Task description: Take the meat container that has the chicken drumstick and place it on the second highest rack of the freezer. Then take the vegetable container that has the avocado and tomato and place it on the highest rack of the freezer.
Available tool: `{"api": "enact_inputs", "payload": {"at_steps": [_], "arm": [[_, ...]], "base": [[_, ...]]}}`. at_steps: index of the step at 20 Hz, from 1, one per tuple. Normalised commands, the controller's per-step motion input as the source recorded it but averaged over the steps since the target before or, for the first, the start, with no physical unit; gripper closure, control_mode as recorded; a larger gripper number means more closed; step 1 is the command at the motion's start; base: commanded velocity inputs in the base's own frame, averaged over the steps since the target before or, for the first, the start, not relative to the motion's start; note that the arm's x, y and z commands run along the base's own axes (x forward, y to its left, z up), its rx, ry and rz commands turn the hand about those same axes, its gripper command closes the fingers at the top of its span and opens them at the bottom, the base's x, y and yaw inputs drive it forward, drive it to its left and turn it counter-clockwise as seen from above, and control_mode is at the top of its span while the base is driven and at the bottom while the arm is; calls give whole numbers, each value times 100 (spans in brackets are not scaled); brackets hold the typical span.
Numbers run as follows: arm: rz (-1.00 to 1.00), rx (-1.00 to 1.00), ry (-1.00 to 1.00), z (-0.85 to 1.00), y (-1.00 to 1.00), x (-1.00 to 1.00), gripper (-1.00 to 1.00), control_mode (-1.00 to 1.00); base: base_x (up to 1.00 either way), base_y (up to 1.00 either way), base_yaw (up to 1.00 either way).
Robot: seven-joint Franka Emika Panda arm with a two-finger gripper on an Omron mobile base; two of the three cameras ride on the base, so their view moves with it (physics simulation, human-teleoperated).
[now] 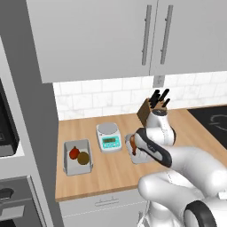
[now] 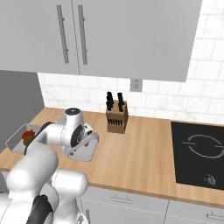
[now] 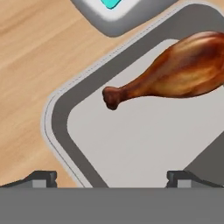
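The hand [image 3: 111, 177] hangs low over the meat container [image 3: 57, 118] with its jaws spread wide and nothing between them; in the hand view the two dark fingertips [image 3: 41, 177] straddle the tray's near rim, one out over the wooden tabletop [image 3: 30, 52] and the other inside the grey tray floor. The chicken drumstick [image 3: 175, 72] lies across the far part of that tray, its knobby bone end pointing left toward the rounded corner.

The step in hand looks like the first grasp: taking this container by its rim. To do it well, the hand should come straight down so that one finger drops outside the wall and the other inside, well apart from the drumstick, then close firmly on the wall alone. A pinch near a straight stretch of rim, not the rounded corner, would likely hold steadier. The tray will hang from one edge, so lifting it level and slowly should keep the meat from sliding.

The kitchen scale [image 1: 109, 137] stands just beside the tray (worth avoiding on the way up). The vegetable container [image 1: 78, 157] with the tomato [image 1: 73, 153] and avocado [image 1: 83, 158] waits further along the tabletop, untouched.
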Motion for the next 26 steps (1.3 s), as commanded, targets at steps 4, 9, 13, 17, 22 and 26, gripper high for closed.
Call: {"api": "enact_inputs", "payload": {"at_steps": [4, 9, 13, 17, 22, 26], "arm": [[8, 0, 0, -47, 0, 0, -100, -100], [7, 0, 5, -35, 0, 0, -100, -100], [7, 0, -1, -22, 0, -16, -100, -100], [8, -1, -12, 1, 3, -34, -100, -100], [7, -2, -3, 1, 13, -45, -100, -100], [7, 0, 1, -23, 4, -4, -100, -100]], "base": [[0, 0, 0], [0, 0, 0], [0, 0, 0], [0, 0, 0], [0, 0, 0], [0, 0, 0]]}}
